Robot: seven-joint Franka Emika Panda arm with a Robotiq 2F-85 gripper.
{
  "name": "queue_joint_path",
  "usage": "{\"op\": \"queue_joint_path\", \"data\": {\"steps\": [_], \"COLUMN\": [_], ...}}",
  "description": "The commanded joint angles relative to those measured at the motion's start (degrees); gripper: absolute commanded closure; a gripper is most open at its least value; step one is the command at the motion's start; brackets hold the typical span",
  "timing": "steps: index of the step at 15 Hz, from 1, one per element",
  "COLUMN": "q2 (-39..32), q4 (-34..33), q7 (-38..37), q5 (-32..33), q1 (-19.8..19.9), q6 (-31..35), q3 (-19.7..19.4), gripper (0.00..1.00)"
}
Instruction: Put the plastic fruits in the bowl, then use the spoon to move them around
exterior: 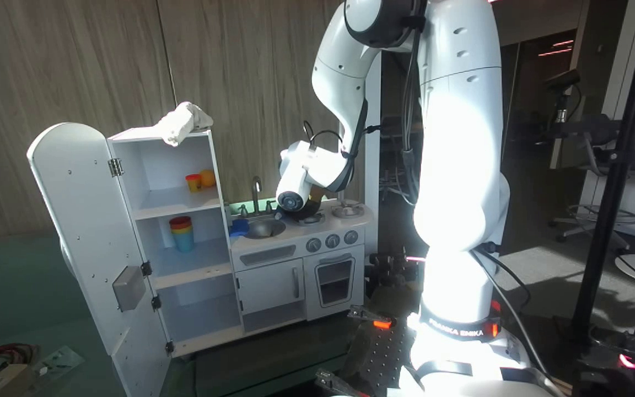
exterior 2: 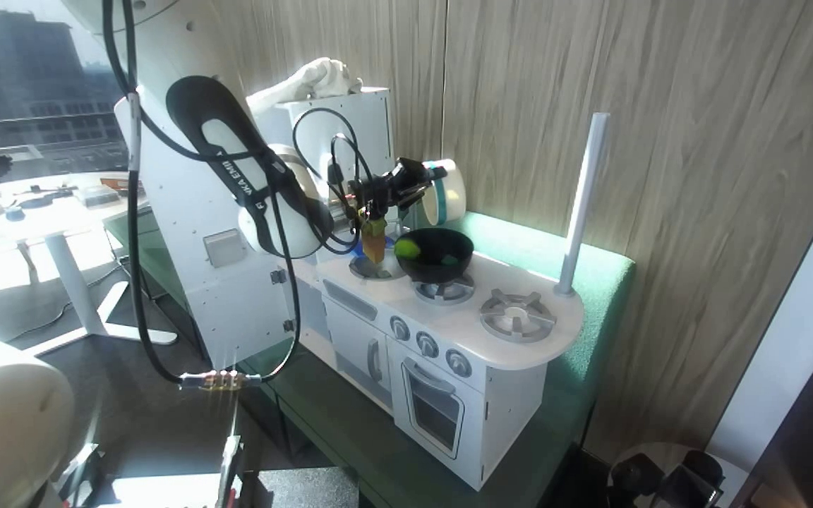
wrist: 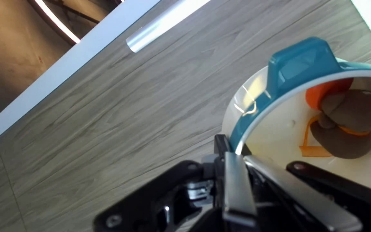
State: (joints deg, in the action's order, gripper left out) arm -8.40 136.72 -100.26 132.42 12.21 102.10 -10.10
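Since pincer (wrist: 233,149) clamps tilted pot (exterior 2: 453,189) only by its rim, slip could spill toys (wrist: 349,116) past bowl (exterior 2: 432,270) below pincer.

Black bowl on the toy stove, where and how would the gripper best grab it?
Probably pinch the black bowl by its rim from above, on the side facing the neighbouring burner, away from the faucet: it sits open side up. The gripper holds the white pot, so that would need setting down first.
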Motion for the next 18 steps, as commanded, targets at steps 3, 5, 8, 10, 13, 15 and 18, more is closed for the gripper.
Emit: {"op": "queue_joint_path", "data": {"steps": [3, 5, 8, 10, 13, 15, 18], "q2": [0.8, 1.0, 1.2, 0.9, 2.6, 6.3, 13.3], "q4": [2.1, 2.7, 3.5, 3.4, 2.8, 2.0, 1.0], "q7": [-2.1, -3.9, -5.5, -6.1, -3.6, -3.0, 0.3], "q5": [0.8, 3.0, 5.6, 6.4, 2.6, -1.6, -7.1], "q1": [0.1, 0.0, -0.3, -0.1, 0.6, 1.4, 2.8], "q6": [-3.6, -4.6, -6.1, -6.3, 0.4, 8.0, 21.0], "q3": [0.1, 0.1, 0.2, 0.2, 0.2, -0.2, -2.3], "gripper": [0.97, 0.97, 0.97, 0.97, 0.97, 0.97, 0.97]}}
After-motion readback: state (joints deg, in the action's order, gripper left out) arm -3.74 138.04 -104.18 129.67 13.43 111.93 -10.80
